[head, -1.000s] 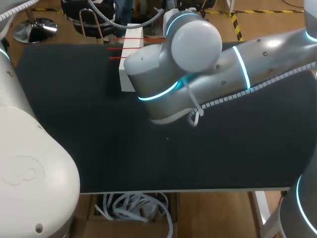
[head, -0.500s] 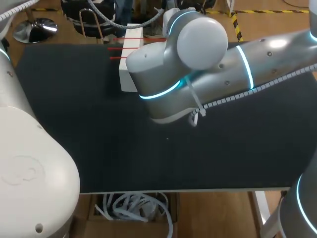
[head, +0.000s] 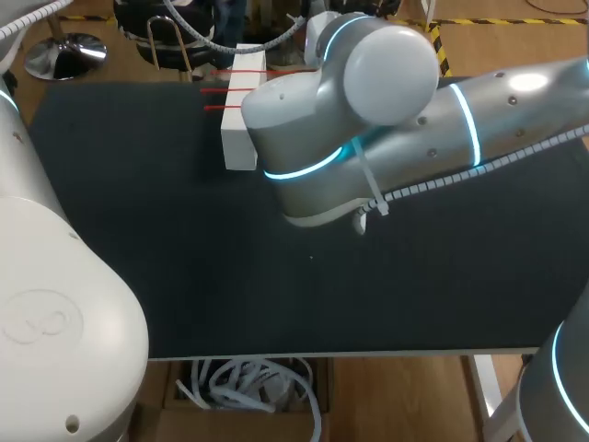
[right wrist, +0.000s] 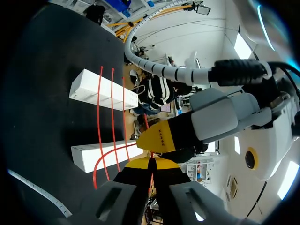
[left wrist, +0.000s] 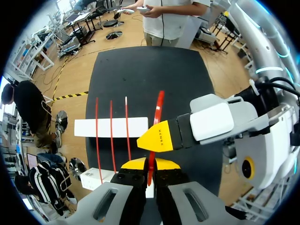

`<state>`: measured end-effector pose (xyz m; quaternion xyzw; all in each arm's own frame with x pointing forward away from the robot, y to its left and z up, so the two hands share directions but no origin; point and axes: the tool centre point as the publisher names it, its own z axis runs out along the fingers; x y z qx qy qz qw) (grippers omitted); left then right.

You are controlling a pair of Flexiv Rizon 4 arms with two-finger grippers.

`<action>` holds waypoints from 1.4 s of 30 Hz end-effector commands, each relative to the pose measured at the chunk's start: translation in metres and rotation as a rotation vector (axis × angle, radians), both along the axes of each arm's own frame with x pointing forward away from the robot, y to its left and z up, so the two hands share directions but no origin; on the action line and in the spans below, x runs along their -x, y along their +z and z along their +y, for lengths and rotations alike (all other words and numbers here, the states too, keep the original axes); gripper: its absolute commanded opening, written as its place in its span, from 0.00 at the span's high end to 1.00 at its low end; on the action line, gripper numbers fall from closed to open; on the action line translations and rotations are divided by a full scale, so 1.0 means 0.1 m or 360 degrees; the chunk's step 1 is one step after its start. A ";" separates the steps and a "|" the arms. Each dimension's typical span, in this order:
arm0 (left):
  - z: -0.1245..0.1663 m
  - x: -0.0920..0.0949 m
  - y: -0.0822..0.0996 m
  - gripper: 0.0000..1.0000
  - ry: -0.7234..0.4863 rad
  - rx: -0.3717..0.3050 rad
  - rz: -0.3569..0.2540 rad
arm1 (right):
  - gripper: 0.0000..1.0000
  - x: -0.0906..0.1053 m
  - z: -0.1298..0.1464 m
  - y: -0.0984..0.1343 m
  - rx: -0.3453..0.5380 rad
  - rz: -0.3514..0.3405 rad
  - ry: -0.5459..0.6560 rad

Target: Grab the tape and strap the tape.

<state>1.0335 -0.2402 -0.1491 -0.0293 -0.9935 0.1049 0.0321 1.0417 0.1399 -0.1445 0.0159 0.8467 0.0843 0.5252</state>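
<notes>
Black surface, far edge: a white box (head: 237, 138) lies crossed by red bands (head: 221, 108). Left gripper (left wrist: 150, 164) and right gripper (right wrist: 151, 163) meet tip to tip, each pinched tight on one red tape (left wrist: 159, 105).

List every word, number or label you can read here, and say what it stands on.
Dark print on the right hand's yellow fingertip: too small to read.
Like print on the left hand's yellow fingertip: too small to read.
Red tape, white boxes: no text visible.
</notes>
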 end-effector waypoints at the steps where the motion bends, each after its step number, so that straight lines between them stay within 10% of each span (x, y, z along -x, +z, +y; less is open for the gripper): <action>1: 0.00 0.00 0.01 1.00 0.0002 -0.0006 0.0001 | 1.00 0.00 -0.04 0.03 0.0002 0.0015 0.0008; 5: 0.00 0.00 0.01 1.00 0.0002 -0.0006 0.0001 | 0.96 -0.02 -0.07 0.03 0.0008 0.0022 0.0001; 8: 0.00 0.00 0.01 1.00 0.0002 -0.0006 0.0001 | 0.40 -0.02 -0.09 0.03 0.0013 0.0028 -0.0006; 9: 0.00 0.00 0.01 1.00 0.0002 -0.0006 0.0001 | 0.04 -0.02 -0.10 0.02 0.0016 0.0030 -0.0006; 10: 0.00 0.00 0.01 1.00 0.0002 -0.0006 0.0001 | 0.00 -0.01 -0.12 0.02 0.0020 0.0036 -0.0008; 28: 0.00 0.00 0.01 1.00 0.0002 -0.0006 0.0001 | 0.00 0.18 -0.79 0.14 -0.0098 0.0237 0.0012; 42: 0.00 0.00 0.01 1.00 0.0002 -0.0006 0.0001 | 0.00 -0.10 -1.73 -0.09 0.0088 0.0294 0.0184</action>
